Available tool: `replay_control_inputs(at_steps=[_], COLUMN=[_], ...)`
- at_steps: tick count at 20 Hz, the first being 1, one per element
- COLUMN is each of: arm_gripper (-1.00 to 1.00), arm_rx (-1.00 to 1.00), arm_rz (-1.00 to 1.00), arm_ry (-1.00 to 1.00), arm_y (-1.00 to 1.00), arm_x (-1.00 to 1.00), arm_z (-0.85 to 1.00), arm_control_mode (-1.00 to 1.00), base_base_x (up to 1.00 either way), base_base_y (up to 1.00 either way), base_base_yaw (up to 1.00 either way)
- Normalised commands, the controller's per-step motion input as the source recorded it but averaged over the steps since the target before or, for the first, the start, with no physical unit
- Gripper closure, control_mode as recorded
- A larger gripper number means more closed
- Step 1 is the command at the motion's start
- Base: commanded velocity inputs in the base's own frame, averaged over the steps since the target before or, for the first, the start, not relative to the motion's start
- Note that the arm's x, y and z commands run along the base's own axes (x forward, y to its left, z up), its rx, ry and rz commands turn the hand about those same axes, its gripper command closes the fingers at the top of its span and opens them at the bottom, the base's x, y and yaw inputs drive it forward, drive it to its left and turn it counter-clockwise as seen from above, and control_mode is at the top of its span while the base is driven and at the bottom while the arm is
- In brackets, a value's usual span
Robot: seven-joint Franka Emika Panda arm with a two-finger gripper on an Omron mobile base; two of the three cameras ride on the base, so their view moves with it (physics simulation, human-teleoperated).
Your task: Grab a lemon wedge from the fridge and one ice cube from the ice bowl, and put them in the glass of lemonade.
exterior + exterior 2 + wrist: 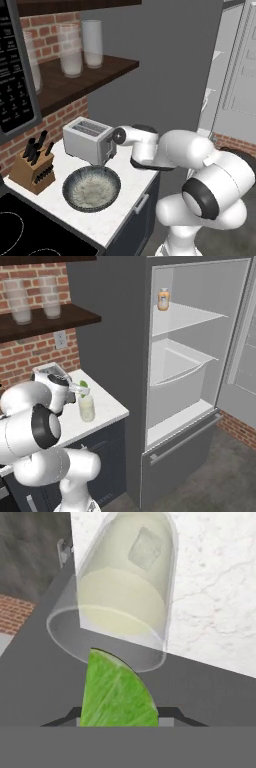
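Lemon wedge [116, 692] clamped in pincer [82, 387], just above glass of lemonade [86, 407] on desk [107, 401]; ice bowl [91, 188] behind, toaster [87, 139] beside.

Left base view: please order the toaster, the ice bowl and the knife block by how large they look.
1. Ice bowl, widest.
2. Toaster, slightly smaller.
3. Knife block, smallest.
The bowl is nearer the camera, so its lead over the toaster is unsure.
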Motion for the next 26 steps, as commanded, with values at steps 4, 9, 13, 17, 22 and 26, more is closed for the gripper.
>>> replay_control_inputs(at_steps=[4, 9, 13, 17, 22, 26], arm_gripper=[1.00, 1.00, 1.00, 1.00, 1.00, 1.00], arm_rx=[-0.02, -0.02, -0.01, 0.00, 0.00, 0.00], arm_rz=[0.00, 0.00, 0.00, 0.00, 0.00, 0.00], arm_ry=[0.00, 0.00, 0.00, 0.00, 0.00, 0.00], arm_y=[0.00, 0.00, 0.00, 0.00, -0.06, -0.13], arm_x=[0.27, 0.18, 0.00, 0.00, -0.21, -0.38], arm_z=[-0.18, -0.16, -0.08, -0.08, -0.18, -0.26], arm_control_mode=[-1.00, -1.00, -1.00, -1.00, -1.00, -1.00], base_base_x=[0.00, 0.00, 0.00, 0.00, 0.00, 0.00], base_base_y=[0.00, 0.00, 0.00, 0.00, 0.00, 0.00], base_base_yaw=[0.00, 0.00, 0.00, 0.00, 0.00, 0.00])
